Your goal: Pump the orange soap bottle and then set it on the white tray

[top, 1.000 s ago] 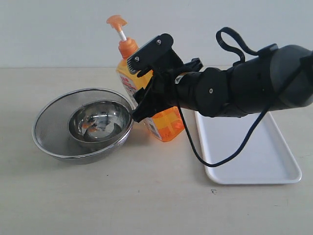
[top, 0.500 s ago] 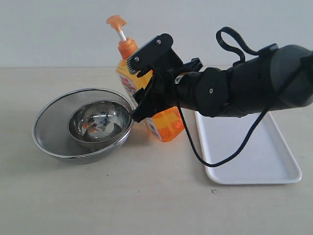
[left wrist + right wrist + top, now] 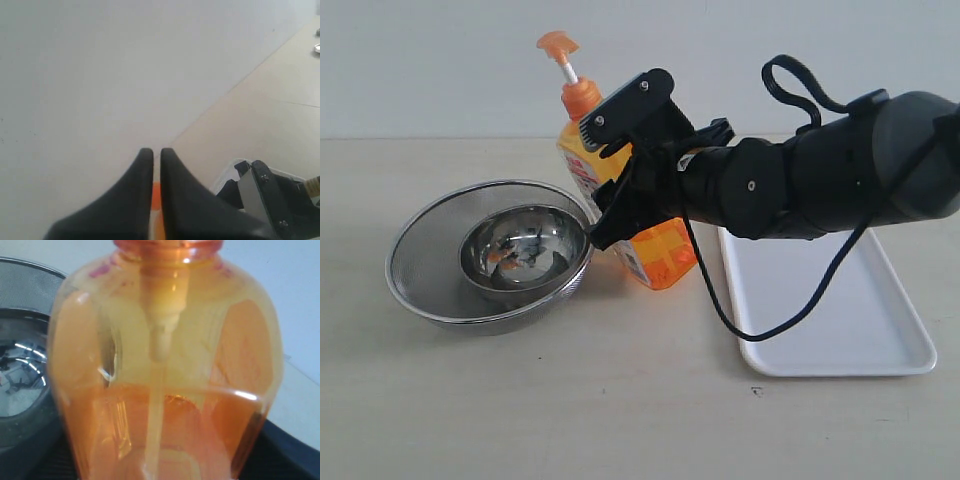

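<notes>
Middle of orange soap bottle [image 3: 662,256] behind right gripper [image 3: 593,181] fingers [image 3: 626,104]

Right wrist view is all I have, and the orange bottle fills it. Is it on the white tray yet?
Observer: No. The orange soap bottle is tilted over the table, between the mesh strainer and the white tray.
Operator: Is the pump pressed down?
Observer: No. The pump head stands raised, with nothing touching it.
Operator: Where is the left arm?
Observer: It is outside the exterior view. Its wrist view shows the left gripper with jaws almost together.
</notes>
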You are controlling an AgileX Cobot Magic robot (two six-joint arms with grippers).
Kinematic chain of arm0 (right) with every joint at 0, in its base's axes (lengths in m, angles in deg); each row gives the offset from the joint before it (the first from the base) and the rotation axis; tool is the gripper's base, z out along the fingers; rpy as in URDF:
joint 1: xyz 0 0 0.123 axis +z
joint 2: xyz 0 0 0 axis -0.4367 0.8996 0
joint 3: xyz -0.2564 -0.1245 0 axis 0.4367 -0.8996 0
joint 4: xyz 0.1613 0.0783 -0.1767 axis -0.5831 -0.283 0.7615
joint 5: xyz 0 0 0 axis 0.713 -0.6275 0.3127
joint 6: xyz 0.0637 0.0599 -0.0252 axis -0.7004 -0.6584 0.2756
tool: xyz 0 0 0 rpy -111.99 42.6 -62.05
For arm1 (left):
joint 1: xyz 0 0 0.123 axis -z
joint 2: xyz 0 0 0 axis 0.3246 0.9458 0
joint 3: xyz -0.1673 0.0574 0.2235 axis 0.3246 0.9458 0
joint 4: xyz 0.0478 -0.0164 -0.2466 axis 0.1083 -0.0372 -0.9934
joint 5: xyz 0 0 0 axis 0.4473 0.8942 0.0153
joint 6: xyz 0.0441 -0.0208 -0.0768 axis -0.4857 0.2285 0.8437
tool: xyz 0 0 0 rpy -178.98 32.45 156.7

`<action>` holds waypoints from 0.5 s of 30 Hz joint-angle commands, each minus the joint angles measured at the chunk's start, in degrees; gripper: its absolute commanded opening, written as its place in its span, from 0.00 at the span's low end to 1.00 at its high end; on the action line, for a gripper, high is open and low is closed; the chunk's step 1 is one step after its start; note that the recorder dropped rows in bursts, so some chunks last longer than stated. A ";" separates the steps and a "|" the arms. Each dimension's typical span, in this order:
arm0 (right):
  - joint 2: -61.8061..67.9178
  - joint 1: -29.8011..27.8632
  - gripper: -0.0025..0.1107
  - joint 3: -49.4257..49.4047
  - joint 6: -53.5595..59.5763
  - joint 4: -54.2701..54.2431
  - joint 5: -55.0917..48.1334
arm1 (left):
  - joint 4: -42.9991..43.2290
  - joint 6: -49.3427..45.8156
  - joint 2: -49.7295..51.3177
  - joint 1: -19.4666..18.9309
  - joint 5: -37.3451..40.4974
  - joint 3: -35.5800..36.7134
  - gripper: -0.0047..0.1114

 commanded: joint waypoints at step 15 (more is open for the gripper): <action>-0.93 0.00 0.02 0.88 0.65 1.18 5.16 | 4.67 5.79 10.16 0.24 -6.58 -8.81 0.08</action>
